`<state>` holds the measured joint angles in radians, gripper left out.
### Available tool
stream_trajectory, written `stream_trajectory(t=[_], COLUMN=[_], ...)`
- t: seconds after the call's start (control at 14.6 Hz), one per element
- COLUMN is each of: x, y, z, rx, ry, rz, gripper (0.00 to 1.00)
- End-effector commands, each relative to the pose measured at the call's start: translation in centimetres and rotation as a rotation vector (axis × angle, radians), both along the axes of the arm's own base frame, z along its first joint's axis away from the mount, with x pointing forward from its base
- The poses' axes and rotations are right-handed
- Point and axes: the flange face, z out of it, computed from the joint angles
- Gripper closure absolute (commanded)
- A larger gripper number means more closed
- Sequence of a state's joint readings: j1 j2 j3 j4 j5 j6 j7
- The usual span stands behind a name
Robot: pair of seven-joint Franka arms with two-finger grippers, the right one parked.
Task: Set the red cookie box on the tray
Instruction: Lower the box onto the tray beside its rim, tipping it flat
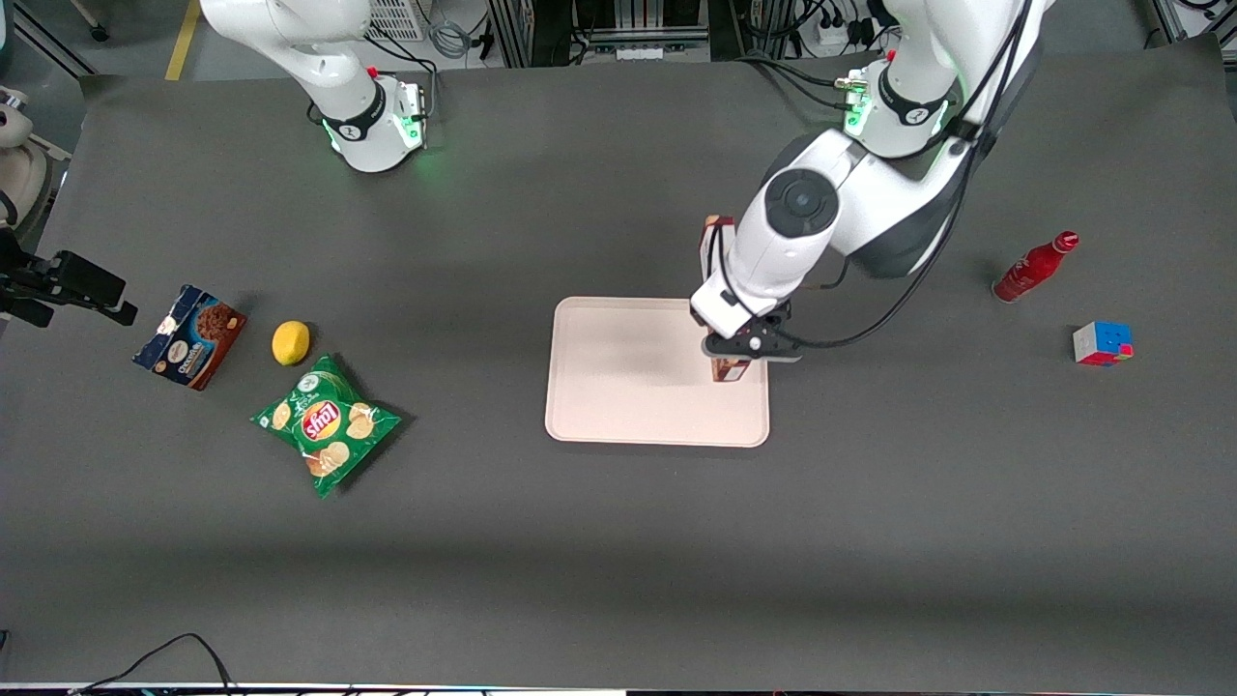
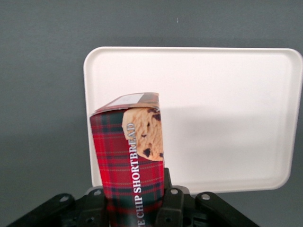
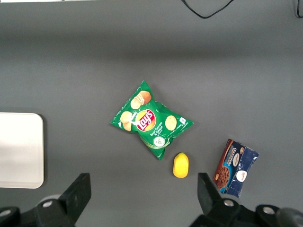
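The gripper [image 1: 749,345] clamps the red cookie box [image 2: 129,156] between its fingers — the carton pokes out past them, hanging over the tray [image 1: 618,387], at its working-arm edge.

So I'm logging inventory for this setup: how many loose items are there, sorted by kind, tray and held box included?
Cookie boxes: 2, the red cookie box held by the left gripper over the tray, and the blue cookie box
Chip bags: 1
Lemons: 1
Bottles: 1
Puzzle cubes: 1
Trays: 1
Total: 7
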<state>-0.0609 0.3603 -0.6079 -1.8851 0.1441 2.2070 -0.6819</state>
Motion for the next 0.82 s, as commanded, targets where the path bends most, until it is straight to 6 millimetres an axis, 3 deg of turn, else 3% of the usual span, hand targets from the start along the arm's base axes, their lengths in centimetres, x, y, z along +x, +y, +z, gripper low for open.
stream_trajectory(t=[0.0, 0.27, 0.48, 0.75], x=[1.2, 2.2, 3.3, 5.1], y=[-1.4, -1.2, 0.3, 1.3], z=[-3.2, -6.0, -8.0, -8.6], rx=[0.013, -0.004, 0.043, 0.049], ry=[-0.037, -0.031, -0.046, -0.055], rz=[-0.035, -0.046, -0.066, -0.041], gripper=[0.95, 0.94, 0.95, 0.95])
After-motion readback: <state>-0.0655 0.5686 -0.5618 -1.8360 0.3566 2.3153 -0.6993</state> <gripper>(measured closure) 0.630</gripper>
